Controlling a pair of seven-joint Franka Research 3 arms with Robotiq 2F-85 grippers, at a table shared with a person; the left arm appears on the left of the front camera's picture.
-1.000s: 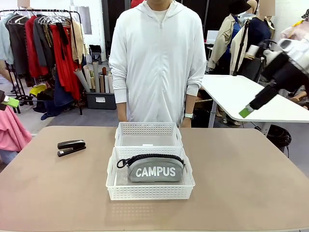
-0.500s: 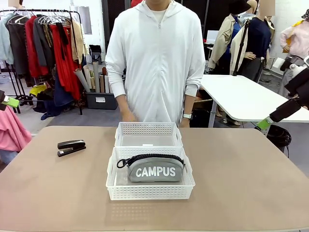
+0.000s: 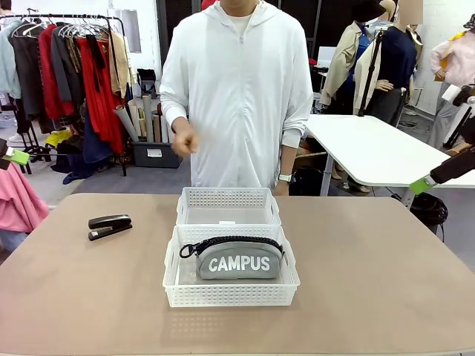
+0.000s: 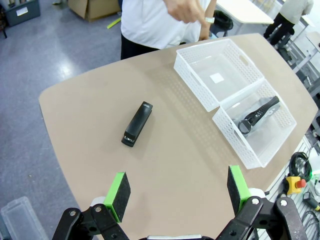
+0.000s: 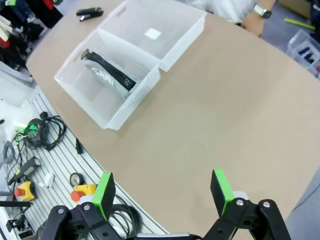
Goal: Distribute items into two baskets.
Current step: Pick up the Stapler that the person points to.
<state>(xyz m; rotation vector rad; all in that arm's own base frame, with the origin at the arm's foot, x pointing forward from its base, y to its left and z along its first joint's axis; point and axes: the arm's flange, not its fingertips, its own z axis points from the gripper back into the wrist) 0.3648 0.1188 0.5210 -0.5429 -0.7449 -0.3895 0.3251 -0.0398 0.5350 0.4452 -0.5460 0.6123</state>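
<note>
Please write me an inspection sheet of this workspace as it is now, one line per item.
Surface: brown table, no spills seen.
Job's things: pouch lies in the near basket; far basket holds only a white label; stapler on the table left of the baskets.
Clutter: nothing seen.
Grippers: left gripper open, empty, above the table; right gripper the same.
Cables: black cables and an emergency stop button on the panel beside the table.
Surroundings: person at the far side, one hand raised; clothes rack behind.
</note>
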